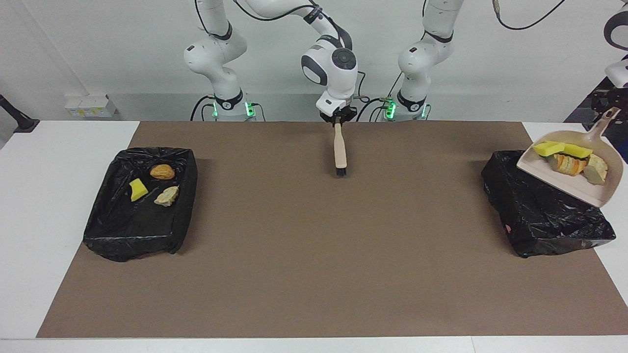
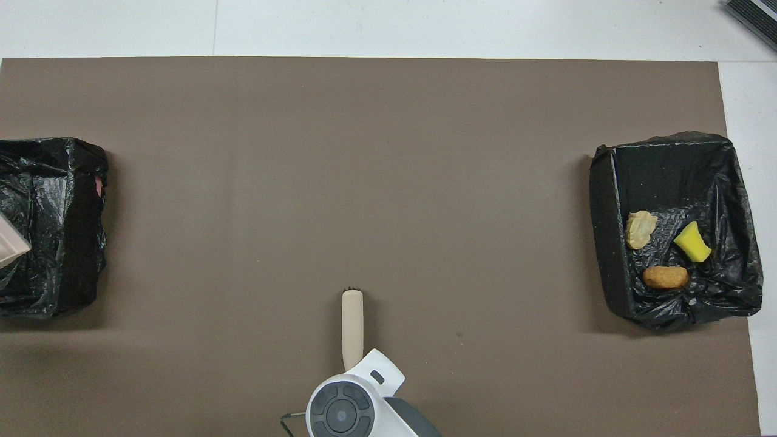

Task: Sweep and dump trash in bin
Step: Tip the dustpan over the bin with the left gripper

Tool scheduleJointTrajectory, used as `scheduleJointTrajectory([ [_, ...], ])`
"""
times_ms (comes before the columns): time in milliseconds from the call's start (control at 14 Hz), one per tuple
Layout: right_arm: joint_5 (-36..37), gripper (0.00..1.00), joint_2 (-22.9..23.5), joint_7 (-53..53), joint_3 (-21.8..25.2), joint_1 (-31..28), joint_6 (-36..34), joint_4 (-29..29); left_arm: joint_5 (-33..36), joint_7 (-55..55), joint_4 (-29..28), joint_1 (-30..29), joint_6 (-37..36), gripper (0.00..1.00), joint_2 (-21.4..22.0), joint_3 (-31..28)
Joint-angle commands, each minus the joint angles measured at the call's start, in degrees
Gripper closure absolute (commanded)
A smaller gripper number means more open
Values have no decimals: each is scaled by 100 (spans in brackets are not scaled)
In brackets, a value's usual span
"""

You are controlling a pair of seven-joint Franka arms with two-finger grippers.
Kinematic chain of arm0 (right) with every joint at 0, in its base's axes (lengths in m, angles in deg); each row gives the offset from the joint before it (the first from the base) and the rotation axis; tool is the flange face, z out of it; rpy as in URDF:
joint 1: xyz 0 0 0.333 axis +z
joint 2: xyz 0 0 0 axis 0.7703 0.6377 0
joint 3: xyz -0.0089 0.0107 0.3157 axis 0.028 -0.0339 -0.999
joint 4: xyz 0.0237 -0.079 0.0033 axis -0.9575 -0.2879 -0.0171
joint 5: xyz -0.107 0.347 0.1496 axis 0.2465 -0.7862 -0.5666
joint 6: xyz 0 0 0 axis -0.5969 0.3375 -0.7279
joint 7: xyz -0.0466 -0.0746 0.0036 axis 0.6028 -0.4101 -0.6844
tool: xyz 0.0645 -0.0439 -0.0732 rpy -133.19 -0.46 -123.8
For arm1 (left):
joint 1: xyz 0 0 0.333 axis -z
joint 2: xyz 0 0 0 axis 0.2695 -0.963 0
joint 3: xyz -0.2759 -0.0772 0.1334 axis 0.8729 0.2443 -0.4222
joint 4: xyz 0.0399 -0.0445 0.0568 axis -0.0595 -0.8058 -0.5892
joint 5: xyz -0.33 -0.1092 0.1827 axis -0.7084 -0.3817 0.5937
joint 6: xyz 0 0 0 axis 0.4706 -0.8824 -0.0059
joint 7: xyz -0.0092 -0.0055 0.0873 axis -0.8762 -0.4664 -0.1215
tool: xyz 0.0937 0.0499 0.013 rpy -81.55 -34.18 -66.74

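Facing view, no legible writing, dustpan (image 1: pixel 576 171) over black bin (image 1: pixel 544 211)

The table (image 1: pixel 29 206) is white and a plain brown mat (image 1: pixel 314 255) covers it. Both bins (image 1: pixel 140 201) (image 1: pixel 544 215) are lined with shiny black plastic. The dustpan (image 1: pixel 606 193) is beige; in it lie two bright yellow pieces of trash (image 1: pixel 549 148), one orange-striped (image 1: pixel 566 164) and one tan (image 1: pixel 594 172). In the bin at the right arm's end lie a brown lump (image 1: pixel 162 171), a yellow wedge (image 1: pixel 138 189) and a tan scrap (image 1: pixel 167 195). The brush (image 1: pixel 339 149) has a beige handle and dark bristles. The arms (image 1: pixel 338 63) are white.
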Motion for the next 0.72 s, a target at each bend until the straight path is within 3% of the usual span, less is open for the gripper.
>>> scheduleJointTrajectory([
  [0,-71,100,38,-160,4,-18,-19,3,813,-249,281,212,296,100,-197,32],
  [72,-71,97,38,-178,4,-18,-19,-6,1052,-250,273,370,280,100,-197,32],
  [358,-71,68,65,-240,4,-62,-54,20,1825,-241,211,723,245,100,-188,32],
  [430,-80,57,91,-240,4,-79,-45,29,2001,-250,193,749,245,100,-188,41],
  [502,-71,30,91,-240,12,-79,-54,29,2195,-241,185,889,219,100,-188,33],
  [645,-71,27,82,-205,12,-79,-36,55,2346,-241,176,951,184,100,-188,32],
])
